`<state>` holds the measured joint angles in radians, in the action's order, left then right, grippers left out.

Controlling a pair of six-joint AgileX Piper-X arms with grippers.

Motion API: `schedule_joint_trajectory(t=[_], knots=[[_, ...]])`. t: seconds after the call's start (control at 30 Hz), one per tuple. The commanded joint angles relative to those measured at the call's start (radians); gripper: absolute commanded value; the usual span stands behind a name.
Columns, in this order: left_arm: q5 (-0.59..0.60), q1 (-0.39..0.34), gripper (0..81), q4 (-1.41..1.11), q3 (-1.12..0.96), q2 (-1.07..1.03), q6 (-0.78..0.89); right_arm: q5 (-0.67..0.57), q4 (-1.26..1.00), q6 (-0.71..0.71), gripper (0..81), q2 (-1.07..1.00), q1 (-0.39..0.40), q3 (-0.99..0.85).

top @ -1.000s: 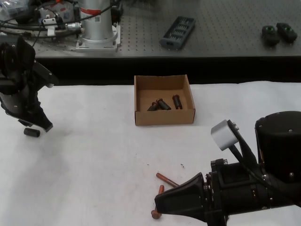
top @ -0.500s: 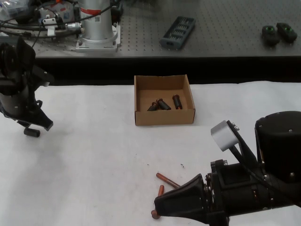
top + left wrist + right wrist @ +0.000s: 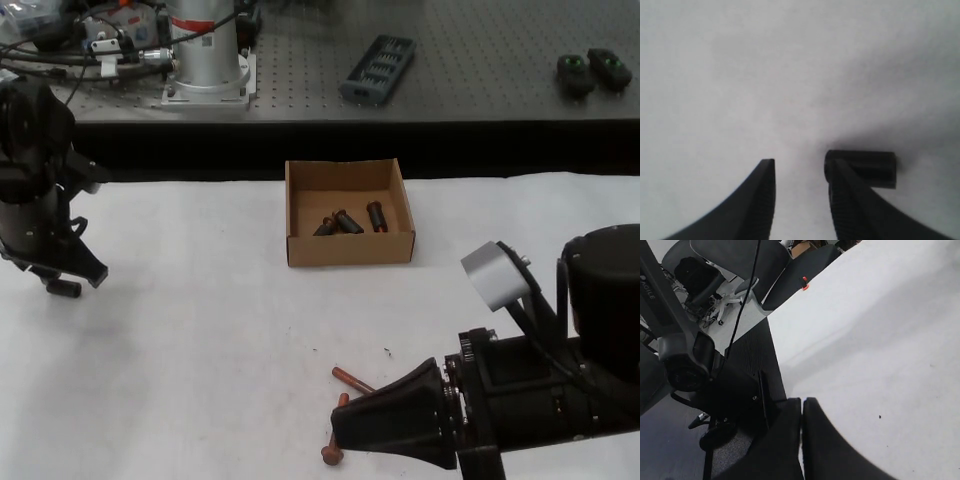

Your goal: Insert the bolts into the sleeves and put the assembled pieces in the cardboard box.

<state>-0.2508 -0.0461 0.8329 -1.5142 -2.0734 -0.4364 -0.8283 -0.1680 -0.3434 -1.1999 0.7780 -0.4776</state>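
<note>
A short black sleeve (image 3: 866, 167) lies on the white bench just outside one finger of my left gripper (image 3: 800, 169). That gripper is open, with bare bench between its fingers. In the high view the sleeve (image 3: 62, 288) sits under the left gripper (image 3: 76, 279) at the far left. Two copper bolts (image 3: 352, 380) lie loose near the front edge, right beside the tip of my right gripper (image 3: 338, 438). My right gripper (image 3: 802, 402) is shut with nothing in it. The cardboard box (image 3: 350, 248) at centre holds three assembled pieces (image 3: 345, 221).
Behind the white bench runs a dark perforated table with a metal column base (image 3: 205, 62), a black rack (image 3: 378, 66) and two small black parts (image 3: 595, 70). Office chairs (image 3: 735, 260) stand beyond the bench edge in the right wrist view.
The left arm has shifted a little left and lower, and the sleeve beside it has slid slightly left. The right arm has drawn back a little to the right.
</note>
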Motion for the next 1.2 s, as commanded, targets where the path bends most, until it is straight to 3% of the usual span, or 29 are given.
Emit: schedule_joint_trajectory(t=[0.0,0.4,0.57,0.9,1.17], knots=[[0.026,-0.003,27.6,0.05,0.003,-0.039,0.021,-0.013,-0.01,0.007,2.2,0.017,0.004,-0.002],[0.039,-0.012,27.6,0.248,0.003,-0.036,0.109,-0.013,-0.022,0.007,2.2,0.016,0.004,0.039],[0.214,-0.016,27.6,0.229,0.003,0.015,0.191,0.001,-0.025,0.007,2.2,0.016,0.004,0.06],[0.211,-0.032,27.6,-0.03,0.003,0.181,0.238,0.052,-0.025,0.025,2.2,0.016,0.004,0.059],[0.165,-0.032,27.6,-0.052,0.003,0.138,0.243,0.052,-0.025,0.023,2.2,0.016,0.004,0.059]])
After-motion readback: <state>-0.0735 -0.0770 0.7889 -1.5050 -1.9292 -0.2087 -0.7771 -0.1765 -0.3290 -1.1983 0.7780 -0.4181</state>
